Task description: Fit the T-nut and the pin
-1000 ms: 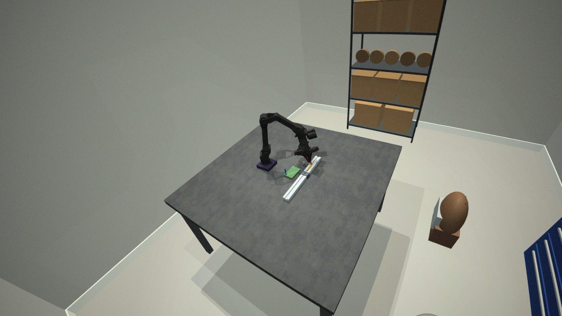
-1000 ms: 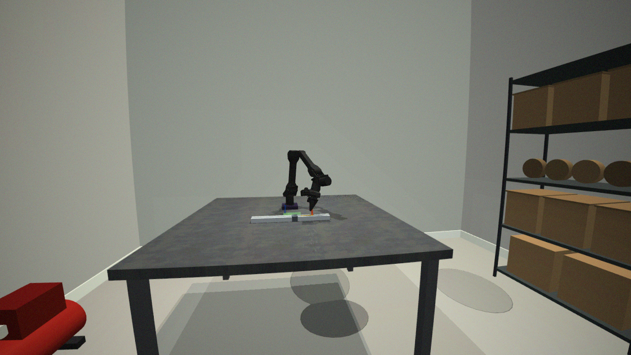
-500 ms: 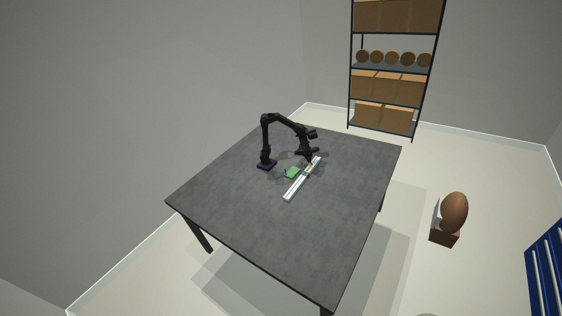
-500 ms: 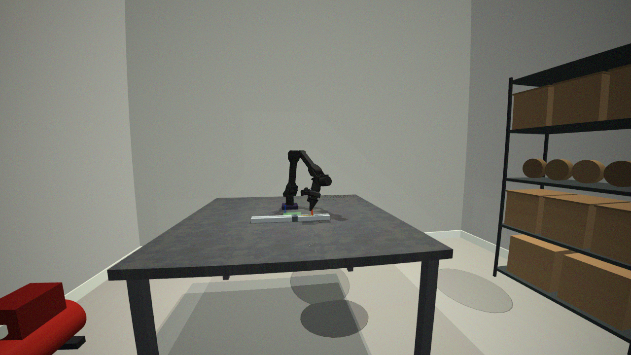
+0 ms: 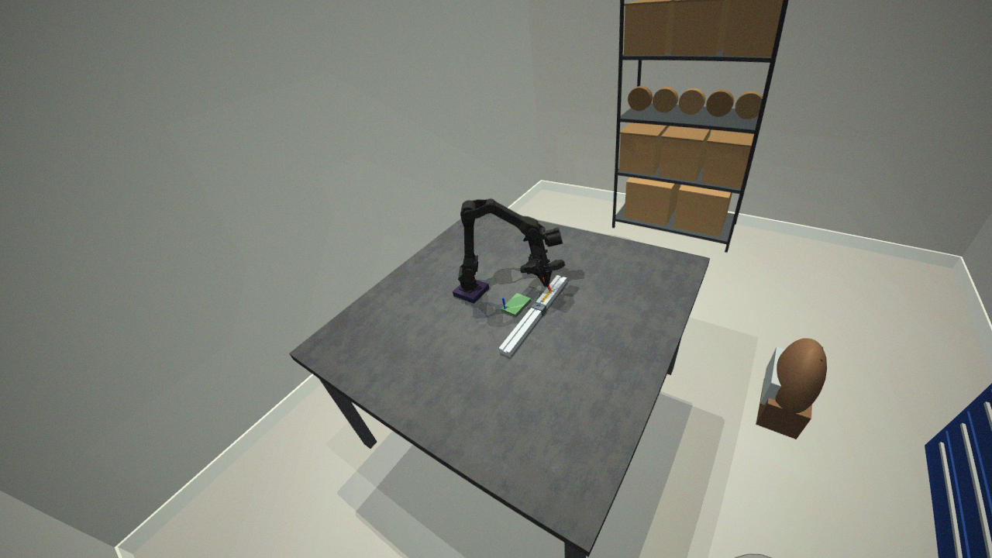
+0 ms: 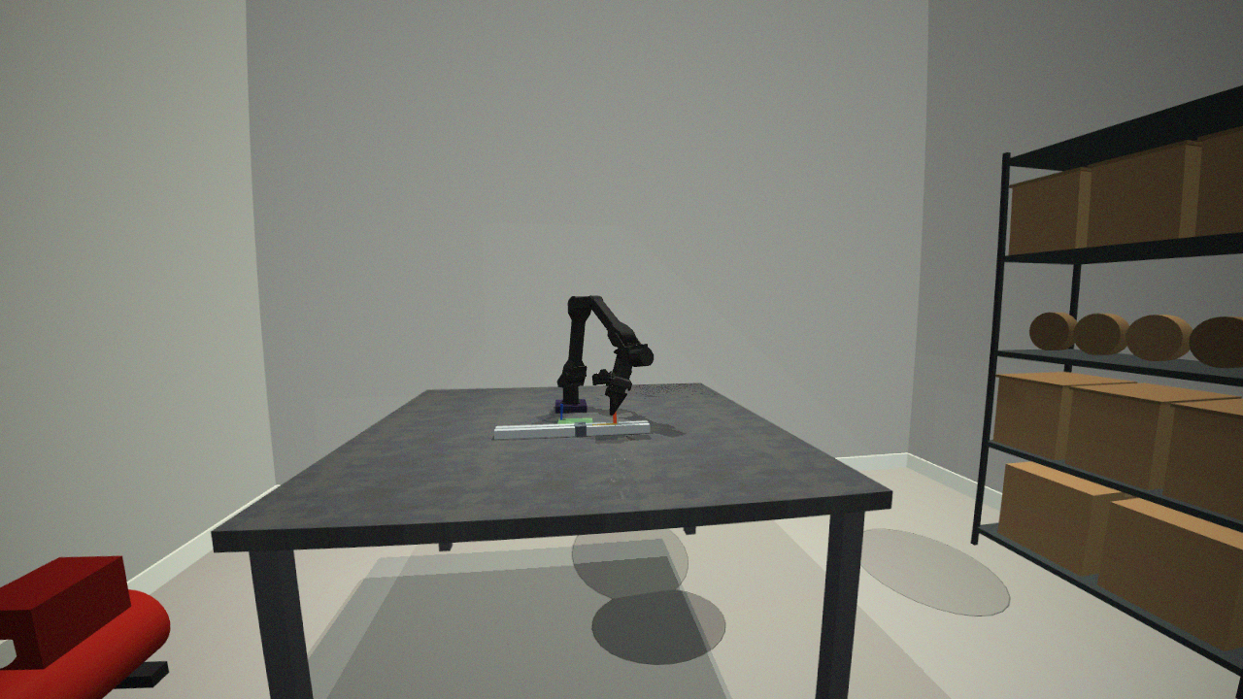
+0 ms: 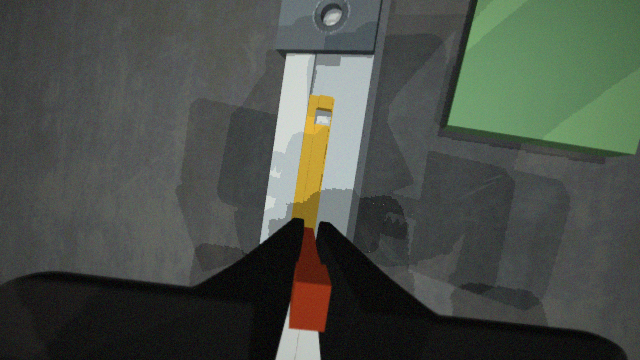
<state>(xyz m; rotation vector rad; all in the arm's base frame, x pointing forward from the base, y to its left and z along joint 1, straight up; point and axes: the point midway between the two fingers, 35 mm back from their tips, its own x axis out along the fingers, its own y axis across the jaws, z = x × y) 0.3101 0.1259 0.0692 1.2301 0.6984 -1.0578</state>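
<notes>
My gripper [image 5: 546,284] [image 6: 614,413] [image 7: 309,230] is shut on the orange handle [image 5: 549,288] [image 6: 615,418] [image 7: 310,306], low over the rail. The brass T-nut [image 7: 313,160] points along the aluminum rail [image 5: 521,332] [image 6: 530,432] [image 7: 346,115] over its slot line, its holed end toward the bracket. I cannot tell whether any of it is under the lips. The dark bracket [image 5: 539,305] [image 6: 580,430] [image 7: 300,32] spans the rail a short way ahead of the nut; its hole shows in the wrist view. The blue pin [image 5: 503,303] [image 6: 561,410] stands upright at the green tray's left end.
The green tray [image 5: 517,304] [image 6: 575,420] [image 7: 540,90] lies beside the rail, on the arm-base side. The arm's purple base [image 5: 470,291] [image 6: 571,407] stands behind it on the dark table [image 5: 429,388] [image 6: 555,486]. A shelf with boxes stands beyond the table.
</notes>
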